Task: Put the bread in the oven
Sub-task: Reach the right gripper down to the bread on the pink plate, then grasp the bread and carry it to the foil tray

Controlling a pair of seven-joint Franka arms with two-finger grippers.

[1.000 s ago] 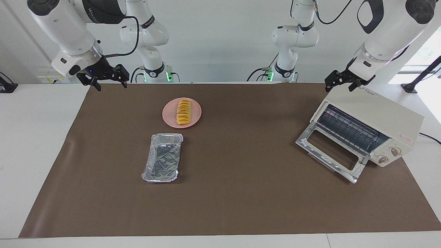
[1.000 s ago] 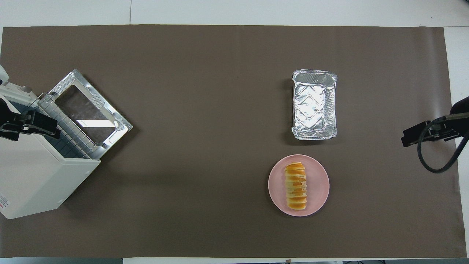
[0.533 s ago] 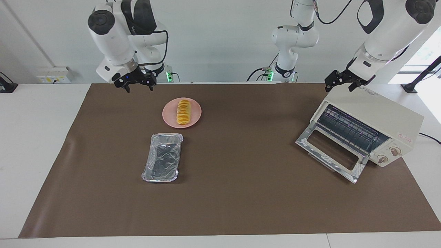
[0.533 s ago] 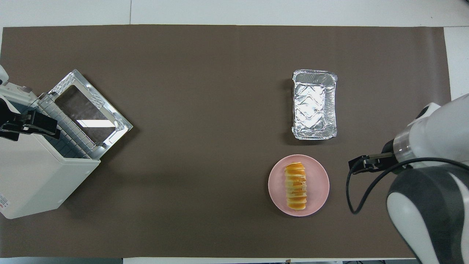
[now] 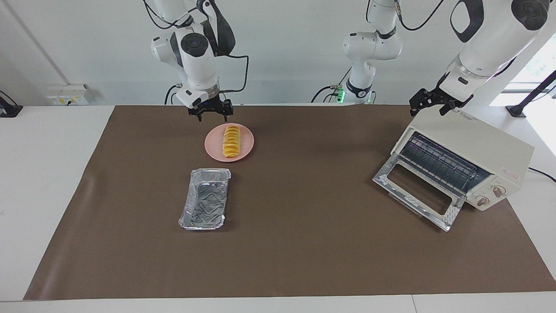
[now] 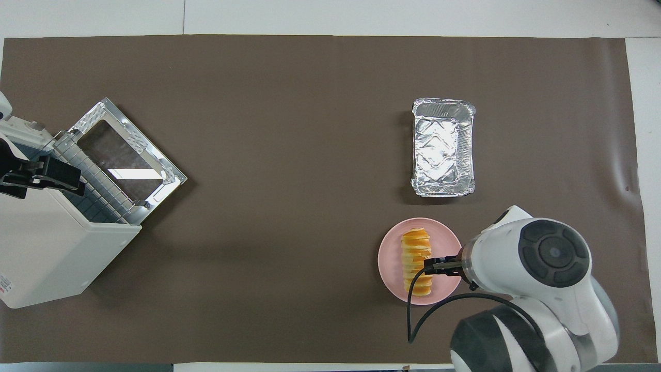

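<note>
As the right gripper, fingers apart, hovers above the bread on its pink plate, descent and grasp come next; the left gripper, also apart, waits over the toaster oven.

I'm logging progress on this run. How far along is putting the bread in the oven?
Done: the oven door is already down, its rack bare. In hand: the open right gripper hangs above the robot-side edge of the pink plate, not touching the bread lying on it. The open left gripper waits over the oven. Left: grasp, carry, place inside.
</note>
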